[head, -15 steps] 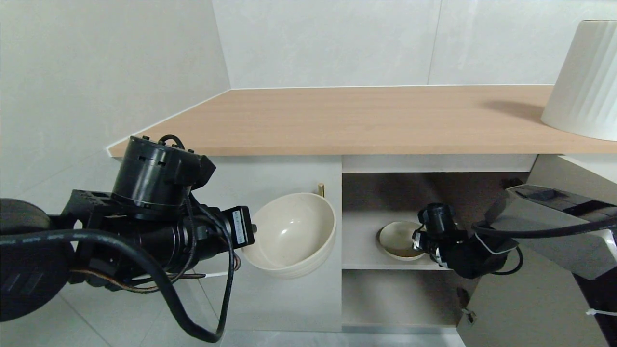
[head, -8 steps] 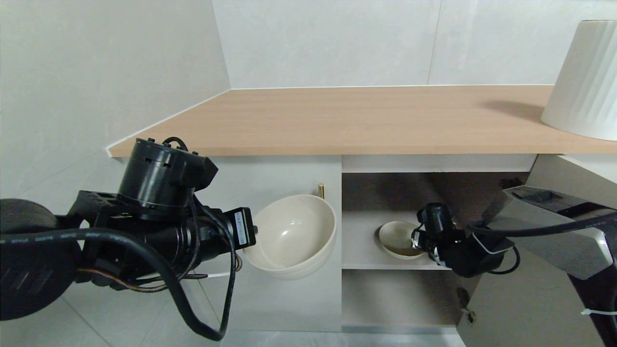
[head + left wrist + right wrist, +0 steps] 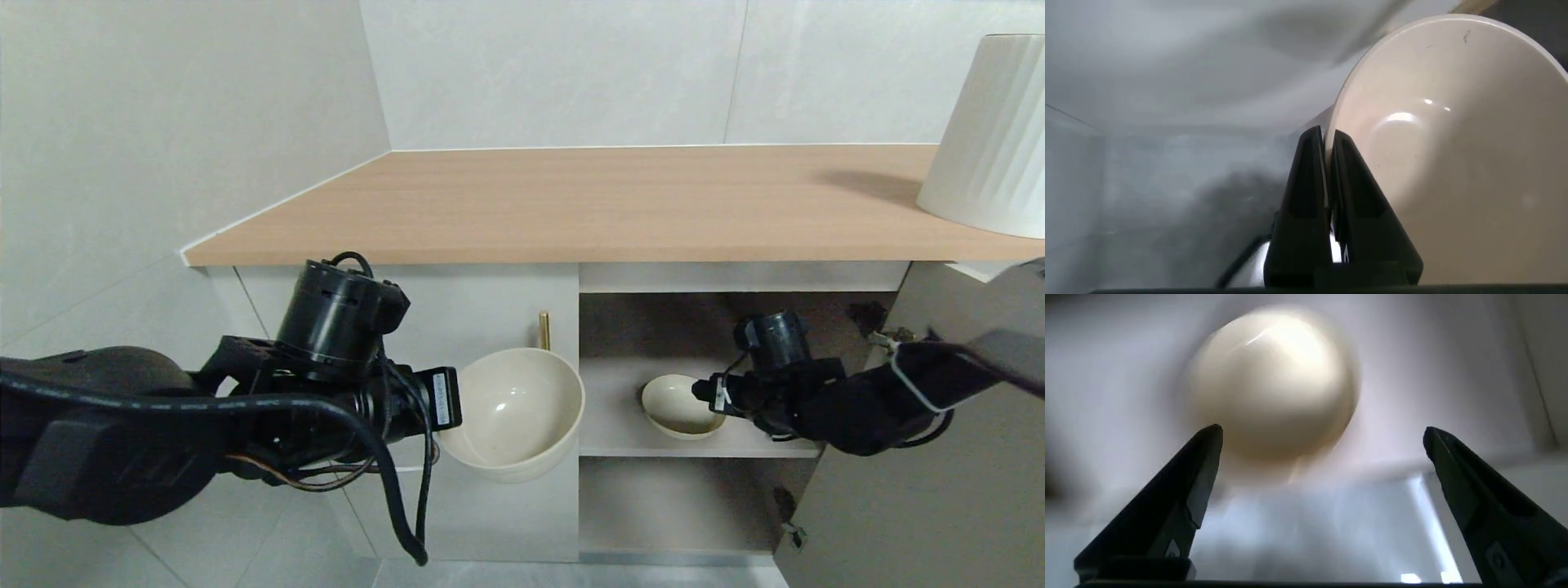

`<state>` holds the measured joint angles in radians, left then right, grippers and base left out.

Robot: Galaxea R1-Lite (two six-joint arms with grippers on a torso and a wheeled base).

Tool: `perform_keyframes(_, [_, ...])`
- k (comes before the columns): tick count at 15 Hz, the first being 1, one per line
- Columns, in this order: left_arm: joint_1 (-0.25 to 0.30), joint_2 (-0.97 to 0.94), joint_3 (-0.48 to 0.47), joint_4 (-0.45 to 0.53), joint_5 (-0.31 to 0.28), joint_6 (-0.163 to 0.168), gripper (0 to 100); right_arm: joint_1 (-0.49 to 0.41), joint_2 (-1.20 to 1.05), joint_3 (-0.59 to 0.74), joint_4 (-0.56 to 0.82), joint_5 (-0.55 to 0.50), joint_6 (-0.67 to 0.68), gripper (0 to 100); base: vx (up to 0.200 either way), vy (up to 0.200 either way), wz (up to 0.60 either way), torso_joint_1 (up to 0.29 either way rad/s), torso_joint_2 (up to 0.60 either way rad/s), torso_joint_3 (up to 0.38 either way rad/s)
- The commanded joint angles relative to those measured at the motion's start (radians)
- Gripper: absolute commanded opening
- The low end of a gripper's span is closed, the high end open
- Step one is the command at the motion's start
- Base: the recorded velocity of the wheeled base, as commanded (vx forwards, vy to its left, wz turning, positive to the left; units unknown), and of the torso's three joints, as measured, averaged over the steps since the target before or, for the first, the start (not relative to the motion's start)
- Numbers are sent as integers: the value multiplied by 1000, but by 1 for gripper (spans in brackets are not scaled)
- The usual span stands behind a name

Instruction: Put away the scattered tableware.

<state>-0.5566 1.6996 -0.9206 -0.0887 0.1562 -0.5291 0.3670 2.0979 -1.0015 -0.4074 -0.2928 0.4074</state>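
– Jaws on the left gripper [image 3: 451,402] are clamping tight, and they are grasping the rim of the big cream bowl [image 3: 518,412]. Are you catching that?

– I am. Its two black fingers [image 3: 1308,188] are pressing together with the bowl's wall pinched between them, one inside and one outside.

– And where is that bowl hanging?

– It is hanging in the air in front of the closed left cupboard door [image 3: 490,302], just below the brass handle [image 3: 544,330]. It is tilting so that its hollow is facing up and out into the room, and its right edge is reaching the start of the open compartment.

– Now the other arm. What are the jaws doing there?

– They are standing wide apart and gripping nothing. The right gripper [image 3: 700,390] is reaching into the open compartment, just beside the small cream bowl [image 3: 678,406].

– Is it touching that bowl?

– I cannot tell from where I am standing. In the right wrist view the bowl is showing between the two spread fingers [image 3: 1196,486], beyond their tips.

– So the small one is sitting inside the cupboard?

– Yes, it is sitting upright on the middle shelf [image 3: 612,408]. The right door [image 3: 898,506] is standing open beside it.

– Anything up above?

– The wooden worktop [image 3: 620,200] is running across over the cupboard, and a white ribbed lampshade [image 3: 988,139] is sitting at its far right end.
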Motion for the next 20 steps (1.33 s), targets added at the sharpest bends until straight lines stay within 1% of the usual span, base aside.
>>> perform_keyframes(1, [-31,72,-1,-2,22,20,0,148,-498,46,435,162,-35,100,0,0,0,0,0,0])
perform_keyframes(2, [-48,86,-1,-2,26,21,0,190,-564,24,524,176,-41,100,0,0,0,0,0,0])
perform_keyframes(3, [-65,100,-1,-2,26,23,0,236,-610,18,567,179,-41,100,0,0,0,0,0,0])
perform_keyframes(5, [-105,124,-3,-5,33,23,0,325,-644,24,593,176,-41,100,0,0,0,0,0,0])
perform_keyframes(7, [-152,135,0,-11,54,24,0,378,-630,30,595,176,-36,100,0,0,0,0,0,0])
perform_keyframes(8, [-172,137,3,-11,71,41,0,398,-615,44,595,178,-36,100,0,0,0,0,0,0])
perform_keyframes(9, [-189,141,13,-13,94,67,0,415,-588,55,595,179,-36,100,0,0,0,0,0,0])
perform_keyframes(10, [-204,140,26,-22,112,84,0,415,-556,61,593,179,-35,100,0,0,0,0,0,0])
perform_keyframes(13, [-235,123,71,-94,144,115,0,415,-458,60,585,179,-21,100,0,0,0,0,0,0])
perform_keyframes(15, [-253,112,98,-123,178,150,0,415,-407,63,582,178,-16,100,0,0,0,0,0,0])
perform_keyframes(16, [-264,107,106,-134,189,155,0,415,-398,61,582,179,-15,100,0,0,0,0,0,0])
perform_keyframes(17, [-275,98,115,-146,191,156,0,415,-387,61,582,179,-12,100,0,0,0,0,0,0])
perform_keyframes(19, [-284,84,121,-151,192,170,0,415,-380,60,573,179,-2,100,0,0,0,0,0,0])
perform_keyframes(20, [-296,66,128,-152,191,170,0,417,-375,63,555,179,1,100,0,0,0,0,0,0])
